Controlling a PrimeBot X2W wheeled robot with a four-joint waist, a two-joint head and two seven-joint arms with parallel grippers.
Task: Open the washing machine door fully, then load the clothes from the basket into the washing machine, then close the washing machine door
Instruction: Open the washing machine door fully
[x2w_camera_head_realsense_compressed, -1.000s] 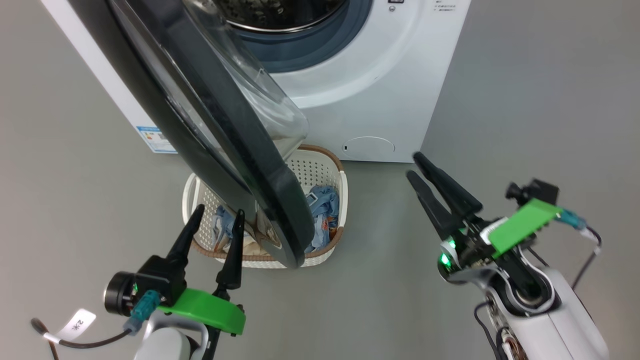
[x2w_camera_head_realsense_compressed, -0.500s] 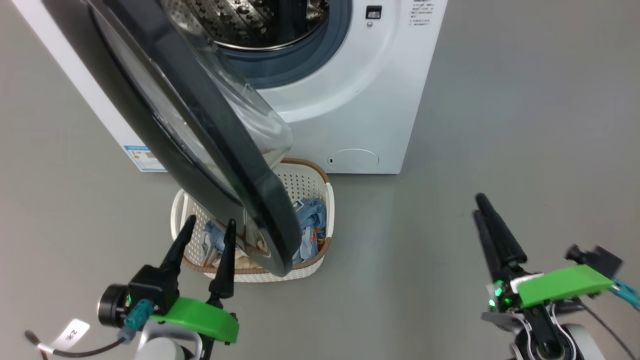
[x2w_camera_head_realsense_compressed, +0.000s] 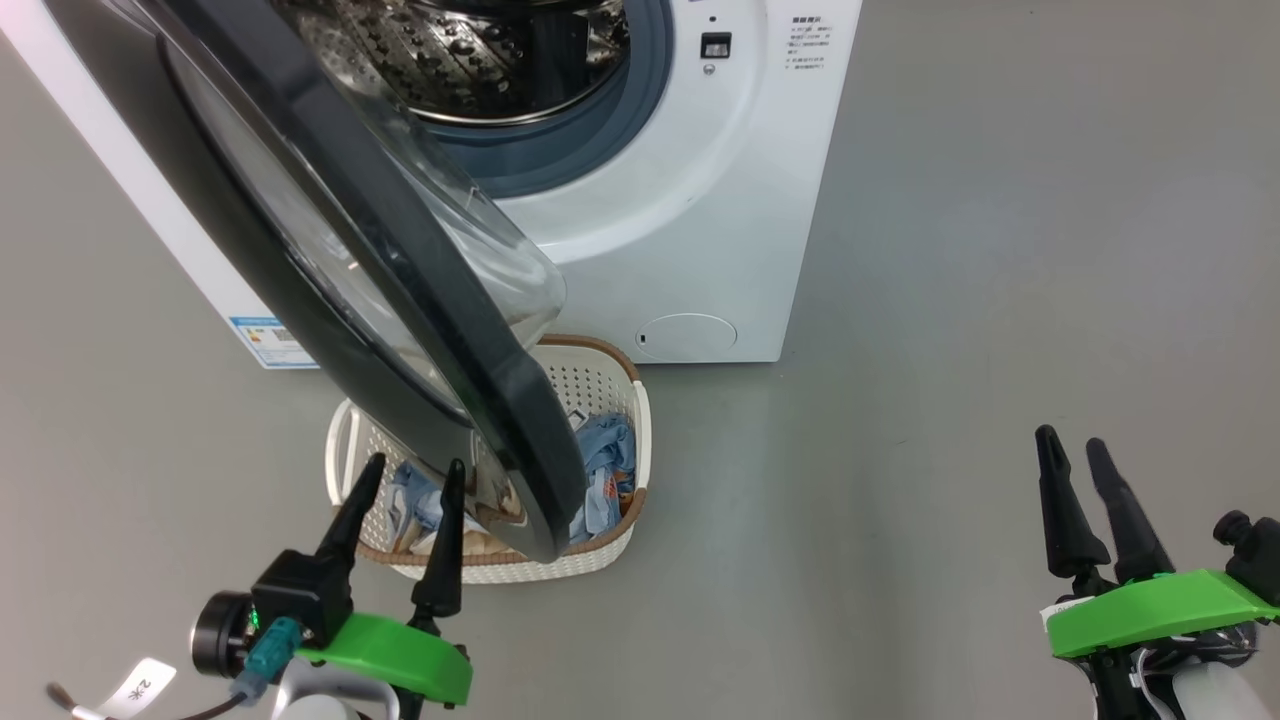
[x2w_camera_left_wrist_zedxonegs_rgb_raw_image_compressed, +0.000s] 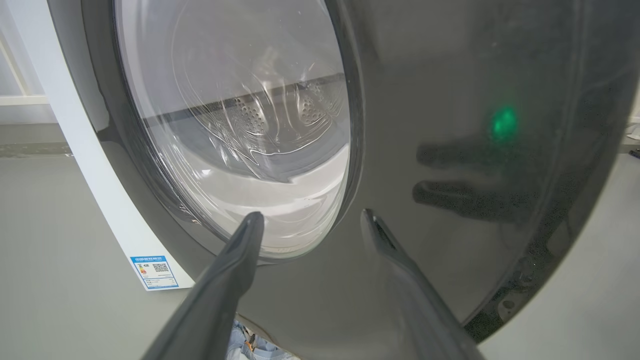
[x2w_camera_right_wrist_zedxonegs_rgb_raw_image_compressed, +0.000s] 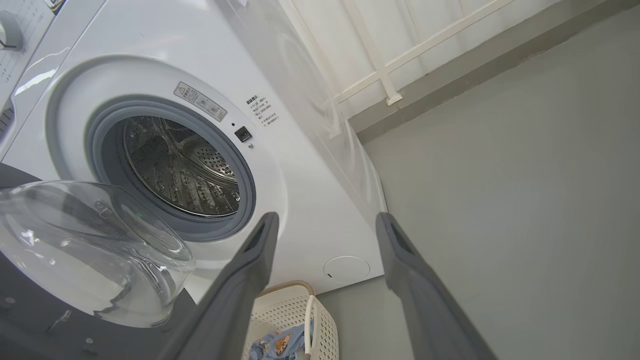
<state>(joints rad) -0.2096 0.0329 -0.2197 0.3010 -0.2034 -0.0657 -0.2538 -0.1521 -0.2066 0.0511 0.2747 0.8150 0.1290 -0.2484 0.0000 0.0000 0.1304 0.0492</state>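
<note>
Standing ajar, washing machine door (x2w_camera_head_realsense_compressed: 420, 290) just beyond left end effector (x2w_camera_head_realsense_compressed: 417, 462).

White washing machine (x2w_camera_head_realsense_compressed: 700, 200); glossy black door (x2w_camera_head_realsense_compressed: 420, 310); cream perforated basket (x2w_camera_head_realsense_compressed: 600, 385); blue printed clothes (x2w_camera_head_realsense_compressed: 605, 455)

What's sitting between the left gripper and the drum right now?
The door: in the left wrist view the left gripper faces its glossy outer side, with the drum seen through its glass.
</note>
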